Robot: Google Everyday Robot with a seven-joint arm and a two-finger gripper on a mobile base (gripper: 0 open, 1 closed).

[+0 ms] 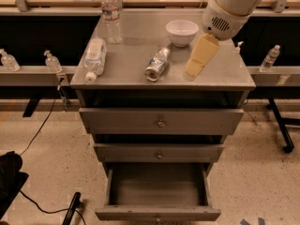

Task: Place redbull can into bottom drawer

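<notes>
Bottom drawer (158, 187) open; pincer (193, 71) over cabinet top (126, 64).

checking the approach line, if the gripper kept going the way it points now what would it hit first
The gripper points down and left, right of the redbull can. Going straight on, it would likely meet the bare cabinet top first, short of the can, though depth is unclear.

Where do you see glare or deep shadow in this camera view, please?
In the camera view, soft overhead glare washes the cabinet top near the redbull can; the open bottom drawer darkens toward its back; the claw, over the top's right side, looks smeared.
</notes>
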